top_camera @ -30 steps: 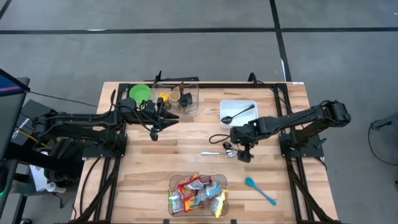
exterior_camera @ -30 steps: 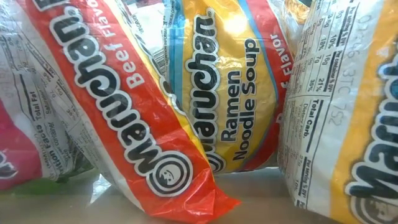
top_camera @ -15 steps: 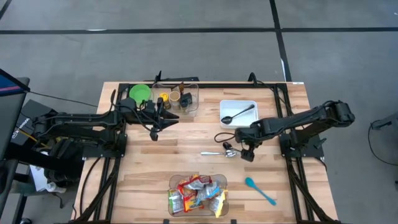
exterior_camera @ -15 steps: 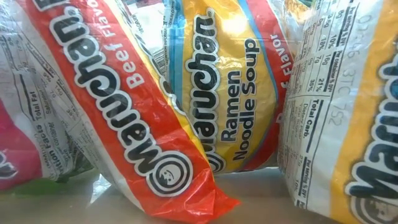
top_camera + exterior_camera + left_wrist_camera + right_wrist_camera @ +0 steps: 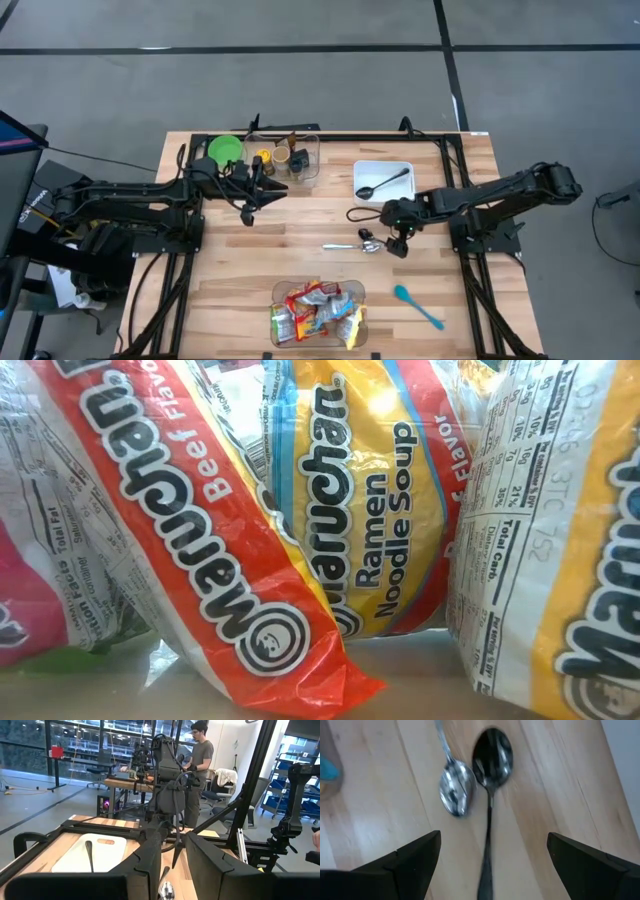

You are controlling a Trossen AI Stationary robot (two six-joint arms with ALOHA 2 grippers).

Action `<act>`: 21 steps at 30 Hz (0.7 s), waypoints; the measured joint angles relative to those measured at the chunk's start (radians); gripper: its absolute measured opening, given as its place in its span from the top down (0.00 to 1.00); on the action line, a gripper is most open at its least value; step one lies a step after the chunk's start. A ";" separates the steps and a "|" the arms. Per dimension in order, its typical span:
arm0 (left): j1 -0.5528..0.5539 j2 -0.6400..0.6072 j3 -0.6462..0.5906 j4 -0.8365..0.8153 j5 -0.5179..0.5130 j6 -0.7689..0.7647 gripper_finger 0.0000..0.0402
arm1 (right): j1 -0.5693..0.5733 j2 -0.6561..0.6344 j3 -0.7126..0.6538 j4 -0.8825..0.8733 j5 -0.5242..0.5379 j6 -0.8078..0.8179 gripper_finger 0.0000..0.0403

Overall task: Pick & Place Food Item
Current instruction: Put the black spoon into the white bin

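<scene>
Several ramen packets point(image 5: 318, 312) lie in a clear container point(image 5: 281, 292) at the table's near edge; the low view shows them close up point(image 5: 370, 510). My right gripper point(image 5: 397, 243) hangs open, pointing steeply down, over a black spoon point(image 5: 490, 780) that lies on the table beside a silver spoon point(image 5: 455, 795). Its fingers stand on either side of the black spoon's handle, clear of it. My left gripper point(image 5: 283, 192) waits level at the far left, with a narrow gap point(image 5: 173, 845) between its fingers and nothing in it.
A white tray point(image 5: 370, 168) at the far right holds another black spoon point(image 5: 385, 182). A green bowl point(image 5: 225, 151) and a clear bin of small items point(image 5: 295, 158) stand at the far edge. A teal spoon point(image 5: 418, 307) lies near right. A person point(image 5: 200, 750) stands beyond the table.
My right arm has drawn back a little toward the table's right edge, and its gripper has tipped steeper over the spoons, staying open. The spoons and packets have not moved.
</scene>
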 joint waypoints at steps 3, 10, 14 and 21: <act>0.000 0.000 0.000 0.002 0.000 0.000 0.79 | 0.000 0.000 0.000 0.026 -0.005 -0.033 0.11; 0.000 0.000 0.000 0.002 0.000 0.000 0.79 | 0.001 0.000 0.001 0.053 -0.007 -0.078 0.11; 0.000 0.000 0.000 0.002 0.000 0.000 0.79 | 0.002 0.000 0.001 0.076 -0.007 -0.078 0.11; 0.000 0.000 0.000 0.004 0.000 0.000 0.79 | -0.024 0.000 0.001 0.081 -0.005 -0.078 0.11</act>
